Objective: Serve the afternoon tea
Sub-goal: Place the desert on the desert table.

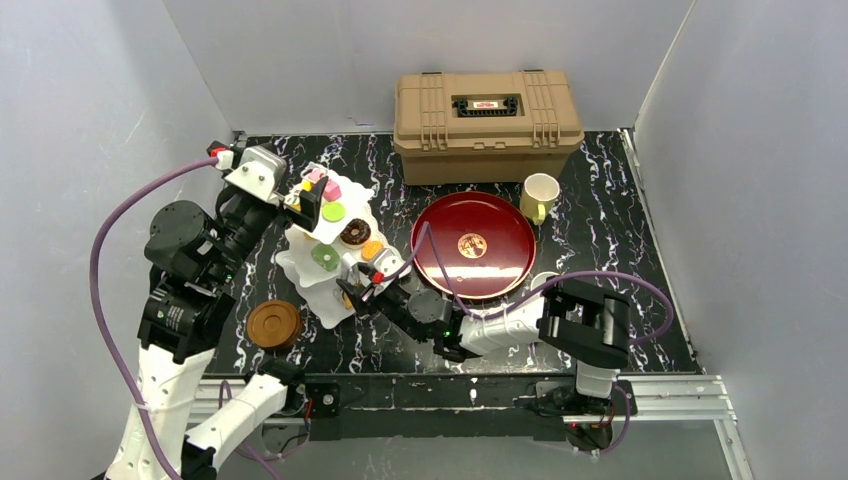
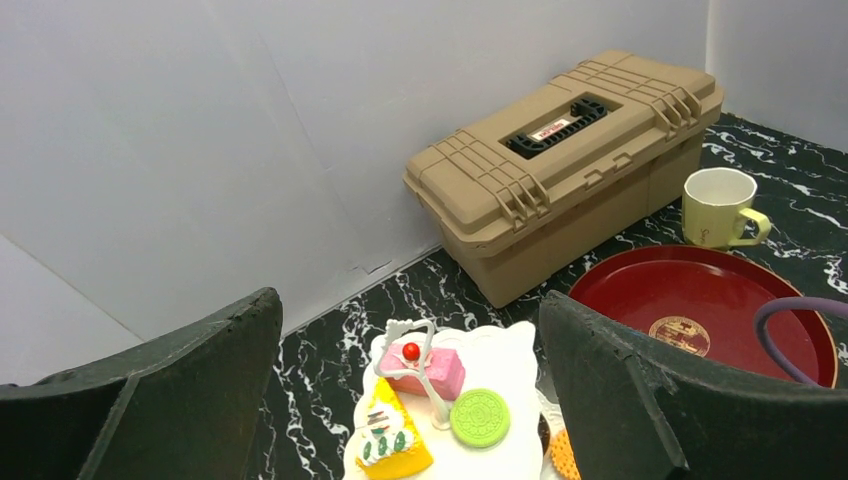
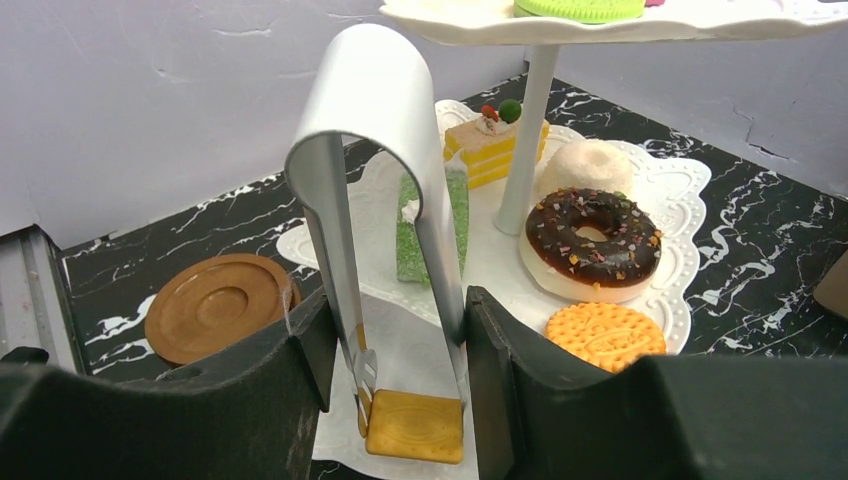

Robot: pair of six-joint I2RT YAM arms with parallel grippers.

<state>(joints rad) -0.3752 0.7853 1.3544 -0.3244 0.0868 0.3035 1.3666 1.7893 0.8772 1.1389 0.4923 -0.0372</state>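
The left hand [image 2: 415,400] is wide open and holds nothing. It hangs over the top plate of the white three-level stand with wavy edges [image 1: 298,265]. A pink cake [image 2: 440,372] and a green round cookie [image 2: 480,418] sit on that plate. A brown round coaster [image 3: 215,305] lies on the black marble tabletop [image 1: 600,220], just beside the stand.

The right hand [image 3: 400,335] is squeezed tight on a pair of shiny silver tongs [image 3: 375,90]. The tips of the tongs pinch a square yellow biscuit [image 3: 415,425]. The biscuit is down low, at the near edge of the stand's bottom plate.

I think the job now is to lay this biscuit on that plate. To do it well, the right hand should hold its squeeze until the biscuit lies flat. The bare white spot in front of the green roll [image 3: 435,230] looks like the best place. The brown chocolate donut [image 3: 592,235] and the thin white pole [image 3: 525,130] are close by on the right, so the tongs should not bump them. Then the hand should let go slowly, so the biscuit does not hop.

Far to the right, the cream-yellow mug [image 1: 540,195] stands past the dark red round tray [image 1: 474,245].
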